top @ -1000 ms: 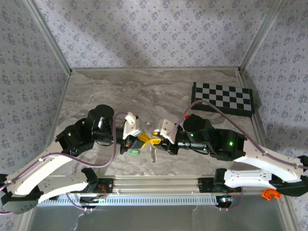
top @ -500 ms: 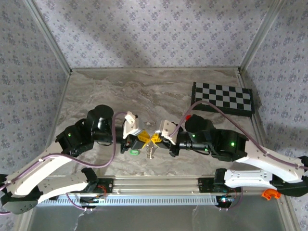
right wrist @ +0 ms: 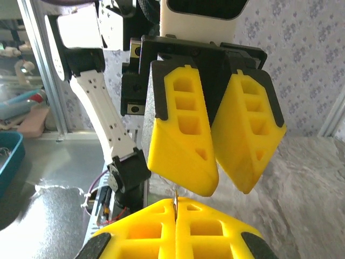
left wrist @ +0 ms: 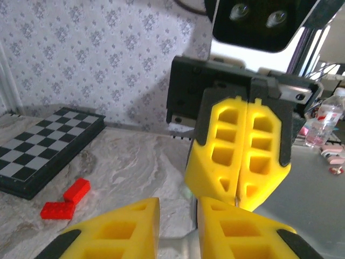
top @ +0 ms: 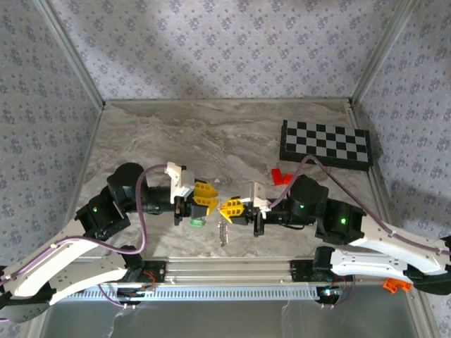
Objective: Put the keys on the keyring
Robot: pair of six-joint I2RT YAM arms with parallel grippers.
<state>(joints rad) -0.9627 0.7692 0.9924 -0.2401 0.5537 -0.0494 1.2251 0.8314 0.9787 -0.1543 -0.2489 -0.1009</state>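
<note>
As the hands drew apart, the left hand (top: 210, 197) stood slightly parted, the green key (top: 197, 222) just at its 6 o'clock, while the right hand (top: 225, 209) stayed clamped on the dangling keyring (top: 224, 232); threading apparently remained undone.

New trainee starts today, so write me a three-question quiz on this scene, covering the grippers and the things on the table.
1. True or false: the right gripper has its fingers pressed together.
2. Fill in: seen from above, the green key lies on the ___ arm's side of the keyring.
3. What lies just off the chessboard at its near-left corner? A red bricks, B a blue cup, C a spoon.
Key: 1 true; 2 left; 3 A.
</note>
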